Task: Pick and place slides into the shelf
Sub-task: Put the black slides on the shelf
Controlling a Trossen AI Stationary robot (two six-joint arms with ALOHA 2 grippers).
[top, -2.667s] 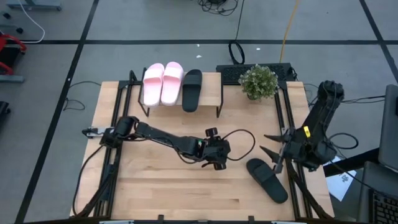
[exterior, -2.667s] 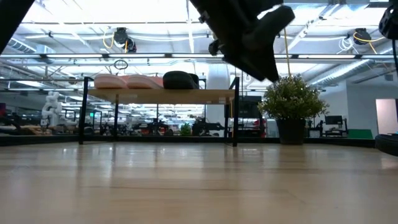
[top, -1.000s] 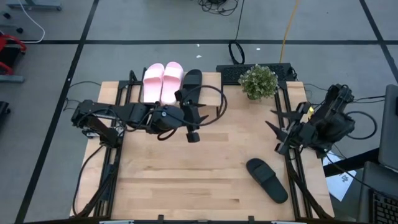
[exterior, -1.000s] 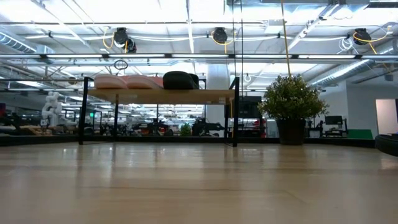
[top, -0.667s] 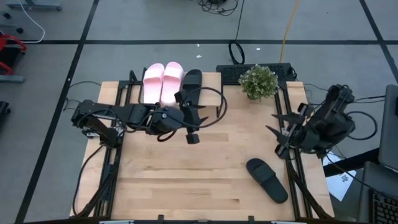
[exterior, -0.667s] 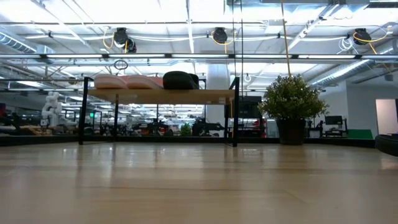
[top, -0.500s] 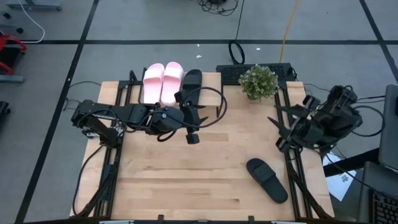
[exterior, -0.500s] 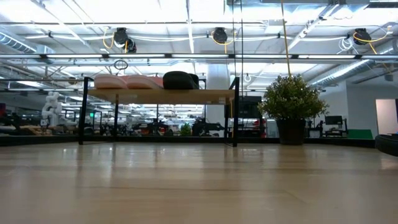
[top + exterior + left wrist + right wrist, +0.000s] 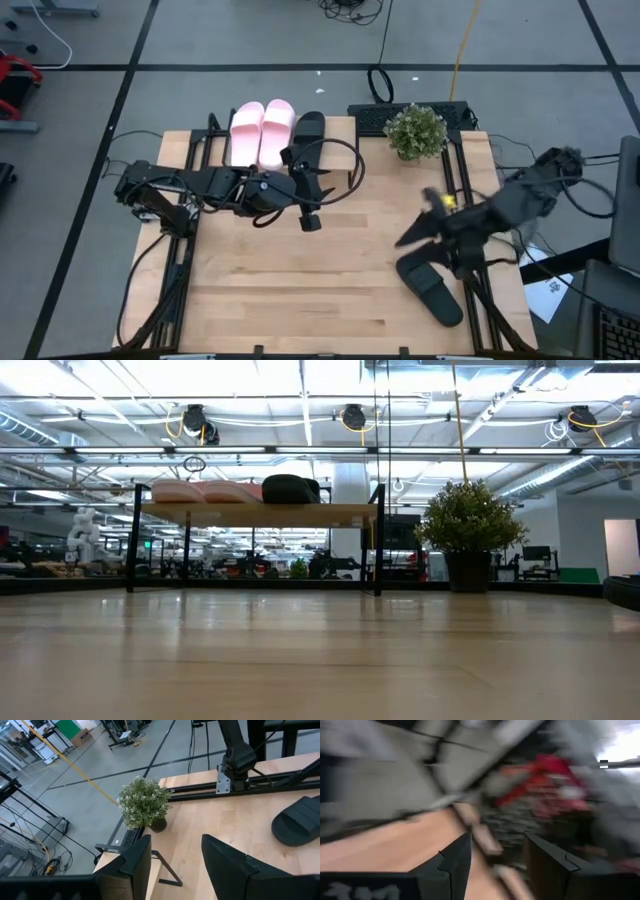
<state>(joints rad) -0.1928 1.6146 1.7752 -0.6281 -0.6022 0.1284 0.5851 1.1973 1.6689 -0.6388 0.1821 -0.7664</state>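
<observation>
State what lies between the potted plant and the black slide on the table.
High view: the right claw hangs between potted plant and black slide.

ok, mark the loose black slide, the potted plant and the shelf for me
black slide [image 9: 431, 290], high view, middle of its upper side.
potted plant [image 9: 416, 130], high view, centre of the foliage.
shelf [image 9: 290, 513], low view, front edge of the wood top board.

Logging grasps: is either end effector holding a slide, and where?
Nothing is held. Left end effector and right end effector are both open and empty.
</observation>
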